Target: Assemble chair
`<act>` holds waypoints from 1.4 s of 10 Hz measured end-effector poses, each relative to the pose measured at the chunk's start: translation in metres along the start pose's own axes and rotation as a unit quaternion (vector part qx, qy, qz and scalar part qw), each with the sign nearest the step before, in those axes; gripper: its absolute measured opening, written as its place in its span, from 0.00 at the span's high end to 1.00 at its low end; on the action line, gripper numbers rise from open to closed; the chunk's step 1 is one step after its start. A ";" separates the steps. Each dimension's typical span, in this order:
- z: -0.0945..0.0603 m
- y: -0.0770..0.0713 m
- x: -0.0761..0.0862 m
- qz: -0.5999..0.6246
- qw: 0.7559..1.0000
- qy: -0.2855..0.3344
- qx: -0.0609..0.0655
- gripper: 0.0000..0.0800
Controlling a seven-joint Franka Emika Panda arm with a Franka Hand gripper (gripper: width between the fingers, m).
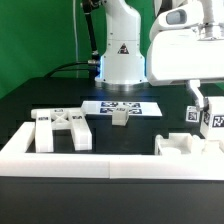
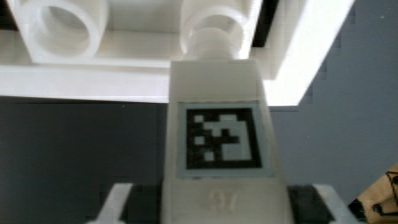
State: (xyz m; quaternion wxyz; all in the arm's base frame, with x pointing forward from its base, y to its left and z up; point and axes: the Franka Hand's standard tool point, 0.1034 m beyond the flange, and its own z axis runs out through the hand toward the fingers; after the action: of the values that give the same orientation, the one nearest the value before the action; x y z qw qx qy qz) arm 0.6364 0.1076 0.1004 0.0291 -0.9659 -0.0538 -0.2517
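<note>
My gripper (image 1: 204, 106) hangs at the exterior view's right, shut on a long white chair piece (image 1: 210, 120) with black-and-white tags. In the wrist view that tagged piece (image 2: 222, 120) runs out from between my gripper (image 2: 222, 197), with a finger (image 2: 137, 200) pressed against each side. Just beyond its far end lies a white chair block with two round holes (image 2: 134, 40); I cannot tell whether they touch. The same block (image 1: 185, 146) sits below the gripper in the exterior view. The X-braced panel (image 1: 62, 128) lies flat at the left. A small notched block (image 1: 120, 117) stands mid-table.
The marker board (image 1: 122, 106) lies in front of the robot's white base (image 1: 122, 55). A long low white border wall (image 1: 90, 165) runs along the near side of the black table and turns up at the left.
</note>
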 end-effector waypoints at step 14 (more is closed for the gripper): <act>-0.001 -0.002 -0.005 -0.006 1.000 0.019 -0.001 0.63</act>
State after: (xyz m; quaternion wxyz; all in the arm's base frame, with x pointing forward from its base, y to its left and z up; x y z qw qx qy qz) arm 0.6314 0.1093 0.0990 0.0279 -0.9607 -0.0586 -0.2699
